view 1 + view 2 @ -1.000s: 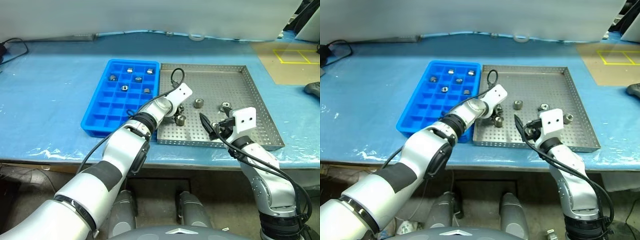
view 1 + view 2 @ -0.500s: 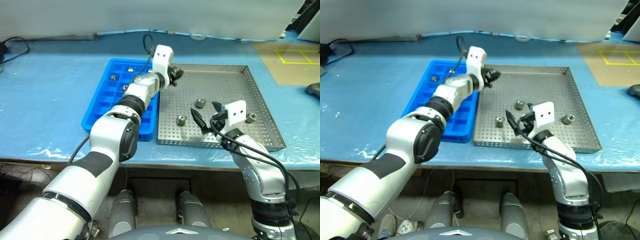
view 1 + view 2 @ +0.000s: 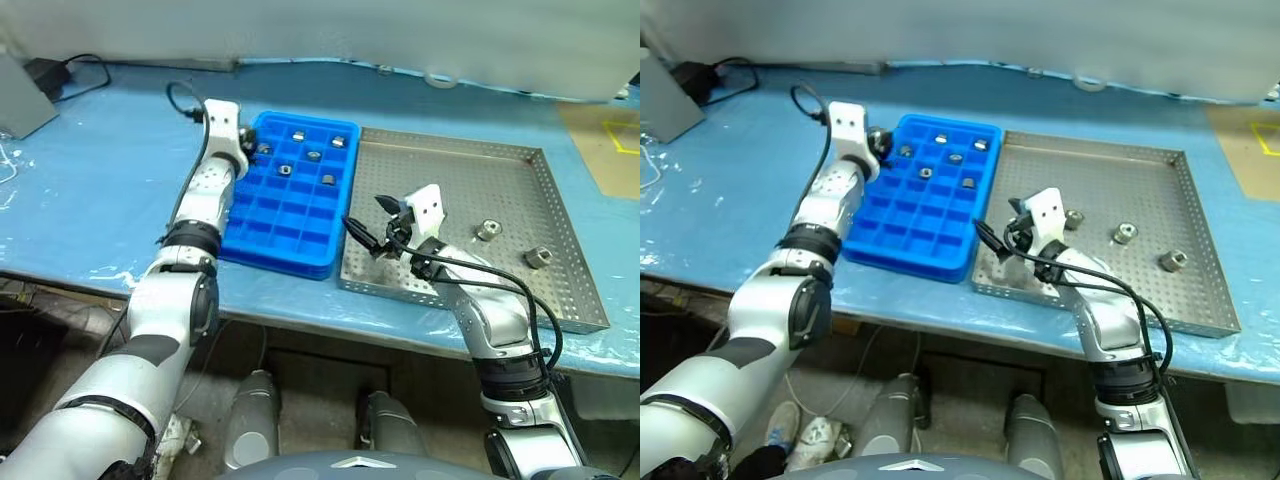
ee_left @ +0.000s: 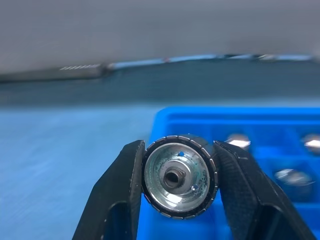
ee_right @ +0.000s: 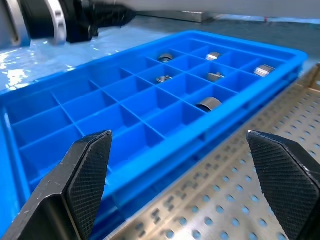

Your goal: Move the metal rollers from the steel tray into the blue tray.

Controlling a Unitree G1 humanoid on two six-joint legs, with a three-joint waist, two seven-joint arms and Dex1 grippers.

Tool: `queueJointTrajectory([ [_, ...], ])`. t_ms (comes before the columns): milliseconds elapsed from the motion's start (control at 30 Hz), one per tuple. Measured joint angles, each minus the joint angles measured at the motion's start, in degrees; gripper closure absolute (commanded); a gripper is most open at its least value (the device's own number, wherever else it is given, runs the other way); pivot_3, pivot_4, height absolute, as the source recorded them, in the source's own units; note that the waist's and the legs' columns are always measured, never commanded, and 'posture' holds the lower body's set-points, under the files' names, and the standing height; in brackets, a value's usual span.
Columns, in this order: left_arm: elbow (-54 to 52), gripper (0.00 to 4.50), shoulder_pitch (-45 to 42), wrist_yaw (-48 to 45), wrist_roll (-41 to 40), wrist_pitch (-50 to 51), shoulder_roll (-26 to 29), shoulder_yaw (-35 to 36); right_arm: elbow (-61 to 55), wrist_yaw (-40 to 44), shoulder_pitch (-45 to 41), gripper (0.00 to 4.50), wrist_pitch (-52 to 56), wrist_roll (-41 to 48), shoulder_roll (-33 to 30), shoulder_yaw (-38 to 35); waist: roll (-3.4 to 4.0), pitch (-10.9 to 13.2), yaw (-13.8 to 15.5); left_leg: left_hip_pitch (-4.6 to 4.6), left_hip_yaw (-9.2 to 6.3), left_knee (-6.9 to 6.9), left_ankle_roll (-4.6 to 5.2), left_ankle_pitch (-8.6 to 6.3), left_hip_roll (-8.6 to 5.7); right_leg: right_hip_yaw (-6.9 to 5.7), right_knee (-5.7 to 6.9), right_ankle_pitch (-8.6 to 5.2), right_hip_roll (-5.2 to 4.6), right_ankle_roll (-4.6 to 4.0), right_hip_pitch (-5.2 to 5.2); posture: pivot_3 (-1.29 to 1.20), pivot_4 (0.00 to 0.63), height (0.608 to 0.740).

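Observation:
My left gripper (image 3: pixel 244 141) hovers at the far left corner of the blue tray (image 3: pixel 270 226). It is shut on one metal roller (image 4: pixel 179 175), whose holed face points toward the wrist camera. Several rollers (image 3: pixel 313 155) lie in the blue tray's far compartments. The steel tray (image 3: pixel 460 185) sits to the right of the blue one, and three rollers (image 3: pixel 1125 233) rest on its perforated floor. My right gripper (image 3: pixel 373 222) stands open with nothing between its fingers. It is low over the steel tray's near left corner, facing the blue tray (image 5: pixel 125 107).
A blue covering spreads over the table (image 3: pixel 100 190), whose front edge runs just below both trays. A grey box (image 3: pixel 20 95) and a black cable (image 3: pixel 85 62) are at the back left. A roll of tape (image 3: pixel 437 77) lies behind the steel tray.
The view has swung left. My left gripper lifted a roller out of the steel tray and carried it left over the blue tray to its far left corner. The right gripper edged left, still open.

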Motion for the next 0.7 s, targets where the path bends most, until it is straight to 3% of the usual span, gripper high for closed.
queueJointTrajectory([
  [167,-7.7,2.62,6.6,-3.0,-1.2,4.6,0.0,-1.7,0.5,0.7,-0.2,0.00,-0.1,-0.1,-0.1,0.3,-0.01,0.0,0.4,0.02,0.00,0.01,-0.05,0.03,-0.06,-0.02,0.06,0.01,-0.12,0.01,0.02,0.06,0.150,0.740],
  [467,-11.9,2.62,8.8,-7.3,-1.9,9.6,0.7,-4.6,0.5,0.6,0.0,0.00,-0.6,-1.1,0.2,0.8,-0.01,0.0,-0.4,0.08,-0.01,-0.13,-0.17,0.10,0.04,0.01,0.06,0.00,0.03,0.02,-0.04,0.04,0.150,0.740],
  [700,-12.9,0.38,9.1,-7.6,-2.3,11.0,1.4,-4.9,1.1,-0.1,0.2,0.00,-1.5,-2.1,0.7,0.7,-0.01,0.0,-0.4,0.14,-0.01,-0.16,-0.23,0.14,0.13,0.03,0.06,0.00,0.13,0.02,-0.04,0.03,0.150,0.740],
])
